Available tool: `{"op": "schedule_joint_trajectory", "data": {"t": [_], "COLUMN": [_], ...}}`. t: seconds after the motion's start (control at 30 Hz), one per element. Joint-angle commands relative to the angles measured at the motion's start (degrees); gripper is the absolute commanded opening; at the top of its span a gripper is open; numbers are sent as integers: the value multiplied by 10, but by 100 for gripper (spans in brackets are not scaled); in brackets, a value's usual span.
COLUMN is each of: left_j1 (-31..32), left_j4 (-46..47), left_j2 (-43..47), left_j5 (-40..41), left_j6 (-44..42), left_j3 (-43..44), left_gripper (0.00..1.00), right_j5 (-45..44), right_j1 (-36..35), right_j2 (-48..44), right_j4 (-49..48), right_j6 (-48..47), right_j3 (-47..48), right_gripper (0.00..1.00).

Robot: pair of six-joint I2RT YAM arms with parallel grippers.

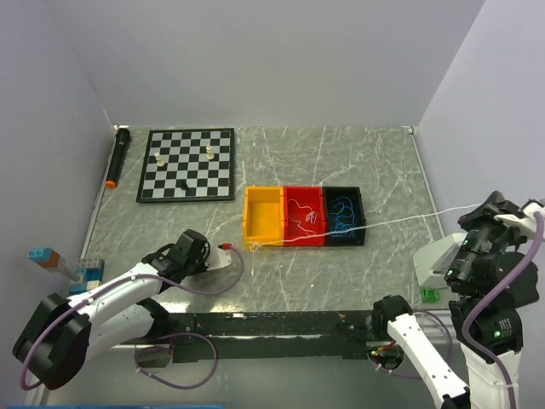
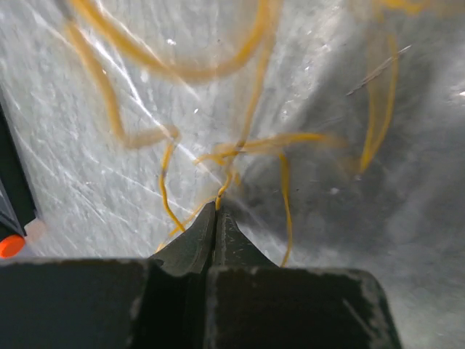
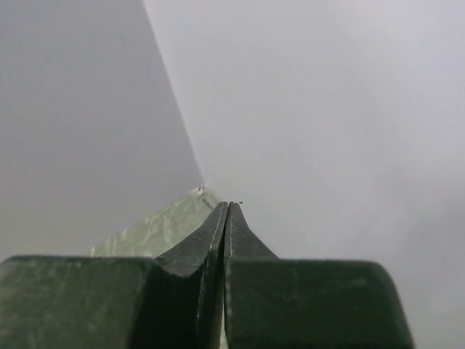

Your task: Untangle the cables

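My left gripper (image 1: 227, 248) (image 2: 216, 206) sits low over the table just left of the yellow bin (image 1: 262, 212) and is shut on a thin yellow cable (image 2: 166, 190). Its curly loops spread blurred over the marble ahead of the jaws. A white cable (image 1: 400, 221) runs taut from near the yellow bin's front corner across to my right gripper (image 1: 467, 218) (image 3: 228, 203), which is raised at the right edge and shut on it. More white strand lies in the red bin (image 1: 302, 217). A blue cable (image 1: 343, 213) lies curled in the black bin.
A chessboard (image 1: 187, 164) with a few pieces lies at the back left, with a black marker with an orange tip (image 1: 117, 156) beside it. Toy blocks (image 1: 51, 258) sit at the left edge. A green object (image 1: 432, 295) sits by the right arm.
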State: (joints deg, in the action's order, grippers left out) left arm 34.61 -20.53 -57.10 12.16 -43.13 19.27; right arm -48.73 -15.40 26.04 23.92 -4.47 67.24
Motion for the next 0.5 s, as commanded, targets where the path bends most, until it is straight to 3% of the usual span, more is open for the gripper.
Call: {"op": "schedule_joint_trajectory", "data": {"t": [0.0,0.1,0.23,0.33,0.47], "left_j1": [-16,-17,-17,-17,-17], "left_j4": [-46,-60,-110,-143,-180], "left_j2": [-8,1,20,39,59], "left_j5": [11,-7,-49,-81,-128], "left_j6": [-7,1,23,24,17], "left_j3": [-22,-4,60,98,138], "left_gripper": [1,1,1,1,4], "right_j5": [-54,-2,148,292,446], "right_j1": [-3,-2,-2,-2,-3], "right_j2": [7,22,25,16,1], "right_j4": [-123,5,156,192,171], "right_j6": [-100,23,188,249,278], "right_j3": [37,60,15,-72,-175], "right_gripper": [0,0,0,0,0]}}
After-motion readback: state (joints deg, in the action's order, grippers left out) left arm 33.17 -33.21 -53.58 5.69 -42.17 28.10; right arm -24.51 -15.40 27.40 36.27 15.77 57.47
